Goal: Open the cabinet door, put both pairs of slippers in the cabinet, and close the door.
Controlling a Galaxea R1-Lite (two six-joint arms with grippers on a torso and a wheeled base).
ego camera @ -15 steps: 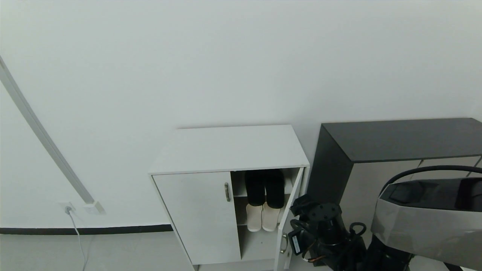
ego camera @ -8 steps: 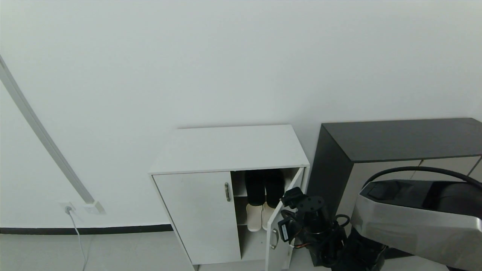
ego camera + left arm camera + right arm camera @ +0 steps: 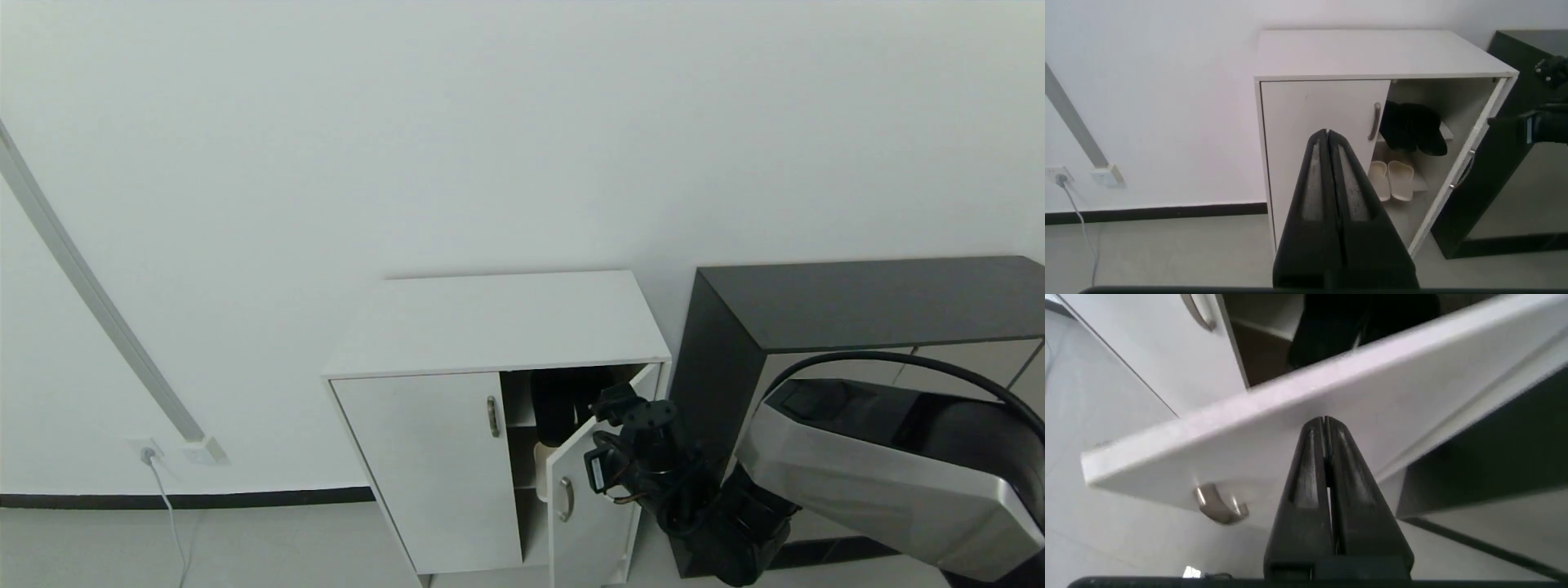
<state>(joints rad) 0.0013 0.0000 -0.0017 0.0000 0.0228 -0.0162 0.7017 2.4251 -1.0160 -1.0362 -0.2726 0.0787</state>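
Note:
The white cabinet has its left door closed and its right door swung halfway in. Black slippers rest on the upper shelf; a cream slipper peeks out below, mostly hidden by the door. My right gripper is shut, its tips against the door's outer face above the metal handle. My left gripper is shut and holds nothing, well back from the cabinet. From there both black slippers and the cream slippers are in sight.
A dark cabinet stands right beside the white one, close behind the swinging door. A wall socket with a cable and a slanted wall conduit lie to the left. Open floor spreads before the cabinet.
The right door has swung from wide open to about halfway shut, with my right arm following it leftward. The door now covers most of the cream slippers.

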